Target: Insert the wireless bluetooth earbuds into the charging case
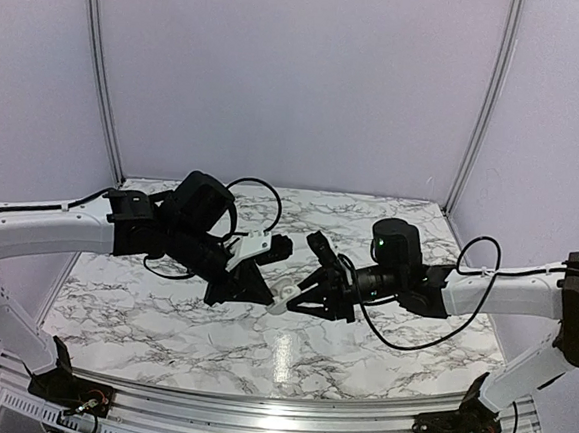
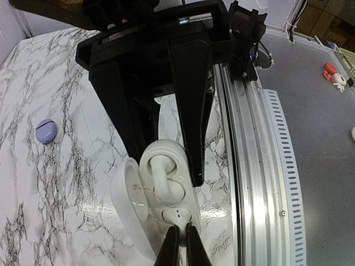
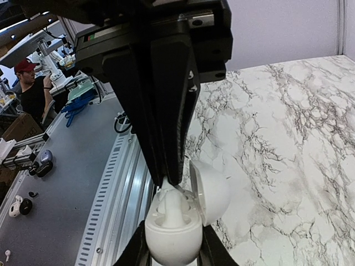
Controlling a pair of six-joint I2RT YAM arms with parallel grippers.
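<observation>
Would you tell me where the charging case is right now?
In the top view, the open charging case is mid-frame, gripped by the right hand, with the left hand meeting it from the left.

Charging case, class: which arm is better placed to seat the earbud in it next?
Left. The left gripper pinches an earbud at the open charging case, while the right gripper is clamped around that case, holding it.

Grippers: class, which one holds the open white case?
The right gripper, clamped either side of the charging case. The left gripper instead pinches a small white earbud at the case.
</observation>
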